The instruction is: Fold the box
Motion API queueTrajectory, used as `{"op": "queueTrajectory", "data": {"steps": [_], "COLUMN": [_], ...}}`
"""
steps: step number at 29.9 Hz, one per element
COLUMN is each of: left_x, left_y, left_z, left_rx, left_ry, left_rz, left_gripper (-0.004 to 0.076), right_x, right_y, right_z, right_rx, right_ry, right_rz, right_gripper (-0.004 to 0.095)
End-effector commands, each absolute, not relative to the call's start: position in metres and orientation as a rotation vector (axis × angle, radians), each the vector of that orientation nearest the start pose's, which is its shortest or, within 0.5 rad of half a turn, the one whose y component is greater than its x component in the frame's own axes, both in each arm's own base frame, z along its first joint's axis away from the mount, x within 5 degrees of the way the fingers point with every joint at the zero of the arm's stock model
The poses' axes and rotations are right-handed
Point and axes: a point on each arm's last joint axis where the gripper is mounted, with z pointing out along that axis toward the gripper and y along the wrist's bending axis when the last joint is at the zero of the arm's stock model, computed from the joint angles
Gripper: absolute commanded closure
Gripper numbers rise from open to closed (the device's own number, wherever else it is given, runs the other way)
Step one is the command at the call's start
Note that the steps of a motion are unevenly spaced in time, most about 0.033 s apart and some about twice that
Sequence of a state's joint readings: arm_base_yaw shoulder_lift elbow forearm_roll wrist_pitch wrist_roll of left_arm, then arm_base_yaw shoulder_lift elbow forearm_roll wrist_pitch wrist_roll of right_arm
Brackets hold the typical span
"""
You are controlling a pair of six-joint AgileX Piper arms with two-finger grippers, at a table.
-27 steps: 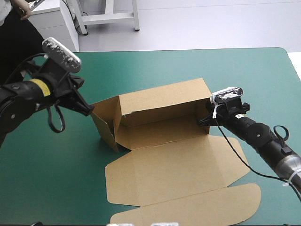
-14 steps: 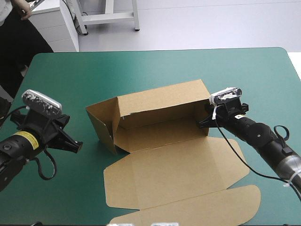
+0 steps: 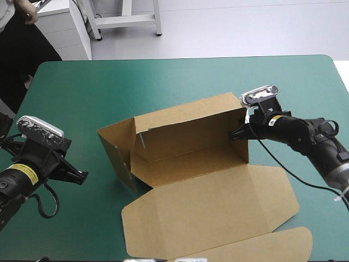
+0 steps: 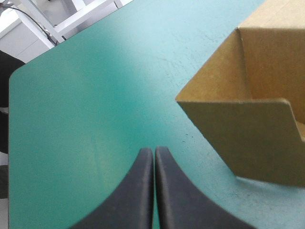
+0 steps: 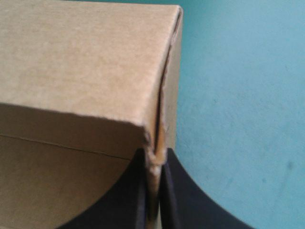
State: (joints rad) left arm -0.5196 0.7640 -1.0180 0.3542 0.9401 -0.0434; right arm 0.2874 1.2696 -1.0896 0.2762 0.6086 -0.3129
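1. Brown box [image 3: 191,169] [image 4: 248,138] [image 5: 86,62]: a single cut sheet of matte board with creased fold lines. It stands at the table's middle as an open tray. The long rear wall and right end wall are upright and the left end wall leans outward. The lid panel lies flat toward the near edge, its flaps round-cornered.
2. Table [image 3: 163,76]: flat top with rounded corners, under a smooth teal-green cover.
3. Right jaws: black curved fins, clenched on the box's right end wall, with its raw, frayed edge pinched between them.
4. Left jaws: black, pressed together into one pointed arch and grasping nothing. They sit over bare cover, apart from the box's left end.
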Motion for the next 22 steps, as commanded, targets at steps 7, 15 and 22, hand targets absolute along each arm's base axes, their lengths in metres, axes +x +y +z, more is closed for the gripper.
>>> {"op": "queueTrajectory", "data": {"steps": [7, 15, 22], "left_x": [0.123, 0.124, 0.124], "left_y": [-0.039, -0.038, -0.04], "left_z": [0.418, 0.42, 0.422], "left_rx": [0.535, 0.513, 0.511], "left_ry": [1.936, 1.917, 1.891], "left_rz": [0.112, 0.109, 0.098], "left_gripper": [0.0731, 0.0731, 0.0731], "right_x": [0.252, 0.28, 0.33], "right_y": [0.083, 0.09, 0.104], "right_z": [0.381, 0.351, 0.337], "right_rx": [-0.469, -0.442, -0.43], "right_ry": [2.414, 2.518, 2.486], "right_rz": [0.217, 0.204, 0.197], "right_gripper": [0.0925, 0.0927, 0.0927]}}
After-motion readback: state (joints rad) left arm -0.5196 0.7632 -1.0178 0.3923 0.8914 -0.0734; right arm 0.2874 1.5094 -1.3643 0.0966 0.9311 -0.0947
